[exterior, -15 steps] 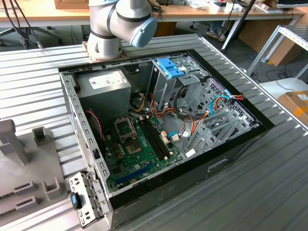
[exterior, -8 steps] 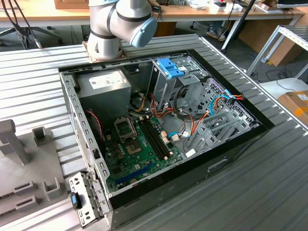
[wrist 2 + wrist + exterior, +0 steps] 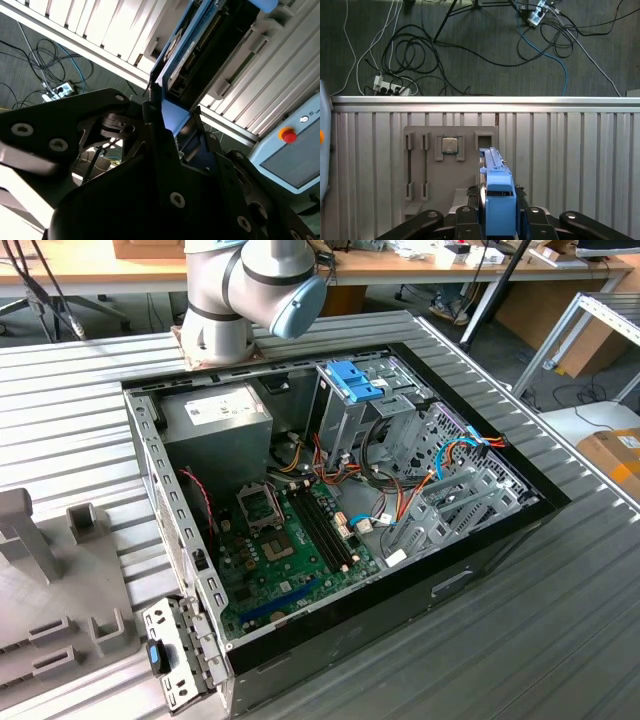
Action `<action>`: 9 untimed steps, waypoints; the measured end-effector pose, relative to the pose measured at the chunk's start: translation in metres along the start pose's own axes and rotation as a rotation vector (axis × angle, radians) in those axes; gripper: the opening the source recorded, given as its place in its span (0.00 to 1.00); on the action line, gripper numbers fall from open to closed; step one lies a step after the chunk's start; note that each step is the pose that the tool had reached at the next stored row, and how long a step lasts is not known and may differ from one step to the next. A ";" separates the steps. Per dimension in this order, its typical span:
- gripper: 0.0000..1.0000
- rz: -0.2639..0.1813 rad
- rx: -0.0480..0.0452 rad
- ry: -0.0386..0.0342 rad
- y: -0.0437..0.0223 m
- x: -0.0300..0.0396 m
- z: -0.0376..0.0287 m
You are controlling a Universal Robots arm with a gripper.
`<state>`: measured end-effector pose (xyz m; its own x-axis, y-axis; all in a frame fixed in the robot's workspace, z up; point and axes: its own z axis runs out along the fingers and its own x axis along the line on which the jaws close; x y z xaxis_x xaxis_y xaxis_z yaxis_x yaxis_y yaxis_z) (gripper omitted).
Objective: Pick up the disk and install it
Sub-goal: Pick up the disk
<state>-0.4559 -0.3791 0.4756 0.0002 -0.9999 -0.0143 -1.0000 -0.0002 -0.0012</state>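
Both wrist views have the claw (image 3: 500, 200) clamped down on the disk (image 3: 495, 167). It pinches the bright blue end tab from either side, so it's closed as far as the tab lets it.

In the first wrist view the disk hangs over the grey fixture plate (image 3: 445, 170), at the plate's edge and just beside the pocket holding a small square chip (image 3: 450, 145). Past the plate runs the table's edge rail (image 3: 480, 102), and beyond that it's floor with loose cables (image 3: 415, 50). On the disk's side of the plate, open ribbed table top (image 3: 570, 165) stretches off, so there's decent room that way.

The second wrist view gives the other face. The disk (image 3: 200, 45) has a black body with blue rails running up away from the claw (image 3: 172, 117). A control pendant (image 3: 290, 160) with a red button (image 3: 287, 135) sits at the table edge.

The exterior view picks up the bigger layout. The fixture plate (image 3: 50, 580) lies flat, with the open computer case (image 3: 340, 500) just to the exterior view's right of it. The case walls stand up close around a tall silver cage (image 3: 345, 415) with a blue clip on top. The arm's base (image 3: 215, 335) sits just behind the case.
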 end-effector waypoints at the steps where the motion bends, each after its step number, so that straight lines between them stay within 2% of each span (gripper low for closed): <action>1: 0.36 0.000 0.0001 0.0000 0.0000 -0.0001 -0.0033; 3: 0.36 0.000 0.0000 0.0001 -0.0001 -0.0001 -0.0086; 9: 0.36 0.000 0.0000 0.0000 0.0000 -0.0001 -0.0097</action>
<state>-0.4558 -0.3791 0.4853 0.0002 -0.9999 -0.0143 -1.0000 -0.0002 -0.0013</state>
